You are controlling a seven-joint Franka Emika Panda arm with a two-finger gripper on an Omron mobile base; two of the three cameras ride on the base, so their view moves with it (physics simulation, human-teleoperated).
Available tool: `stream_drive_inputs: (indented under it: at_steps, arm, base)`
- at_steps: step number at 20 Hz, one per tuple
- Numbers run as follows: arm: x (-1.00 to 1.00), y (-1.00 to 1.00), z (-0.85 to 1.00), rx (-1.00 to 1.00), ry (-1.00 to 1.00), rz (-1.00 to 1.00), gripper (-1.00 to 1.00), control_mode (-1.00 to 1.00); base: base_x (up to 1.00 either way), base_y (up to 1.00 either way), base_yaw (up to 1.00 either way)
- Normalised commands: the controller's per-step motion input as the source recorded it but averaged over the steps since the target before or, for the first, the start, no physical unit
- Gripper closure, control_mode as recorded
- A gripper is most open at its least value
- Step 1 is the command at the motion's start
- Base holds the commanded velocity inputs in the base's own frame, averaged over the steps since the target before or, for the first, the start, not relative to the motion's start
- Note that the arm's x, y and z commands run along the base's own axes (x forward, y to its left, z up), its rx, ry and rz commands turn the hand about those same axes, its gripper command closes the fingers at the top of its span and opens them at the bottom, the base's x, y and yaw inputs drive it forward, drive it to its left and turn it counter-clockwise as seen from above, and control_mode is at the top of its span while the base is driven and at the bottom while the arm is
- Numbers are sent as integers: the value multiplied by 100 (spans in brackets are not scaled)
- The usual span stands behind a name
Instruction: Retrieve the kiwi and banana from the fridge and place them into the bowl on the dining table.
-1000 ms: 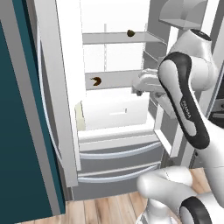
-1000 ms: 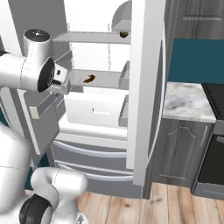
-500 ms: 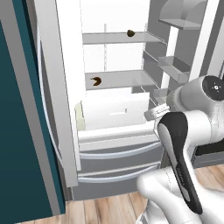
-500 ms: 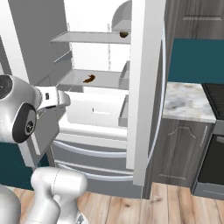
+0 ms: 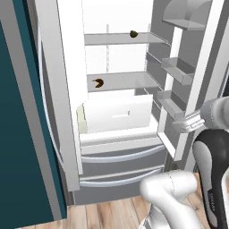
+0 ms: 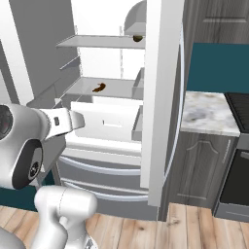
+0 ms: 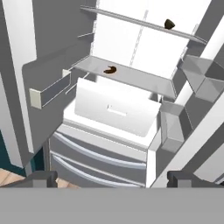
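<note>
I see the tall grey-silver fridge (image 5: 112, 147) w/ both doors open. Small dark rounded kiwi (image 5: 133, 33) on top shelf, curved brown banana (image 5: 98, 82) on shelf below. Claw (image 7: 113, 179) fully spread, holding nothing, well back from shelves.

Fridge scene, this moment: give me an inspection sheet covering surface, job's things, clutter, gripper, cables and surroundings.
Surface: fridge stands with both upper doors open, white shelves inside, two bottom drawers shut.
Job's things: kiwi sits on the upper shelf; banana, dark brown and curved, lies on the shelf below. Both untouched.
Clutter: white crisper drawer under the lower shelf; door bins look bare.
Gripper: gripper open, holding nothing, back from the fridge and facing its interior.
Cables: nothing seen.
Surroundings: marble counter over dark cabinets to the right, teal wall, wood floor.
</note>
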Motion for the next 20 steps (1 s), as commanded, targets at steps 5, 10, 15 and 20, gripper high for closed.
stream_drive_inputs:
  at_steps: [5, 10, 15, 20]
  arm:
    - [0, -16, 0, 0, 0, -1, -100, -100]
    - [0, 0, -1, 0, -3, 0, -100, -100]
    - [0, 0, 0, 0, 0, 0, -100, -100]
    - [0, 0, 0, 0, 0, 1, -100, -100]
  base:
    - [0, 0, 0]
    - [0, 0, 0]
    - [0, 0, 0]
    - [0, 0, 0]
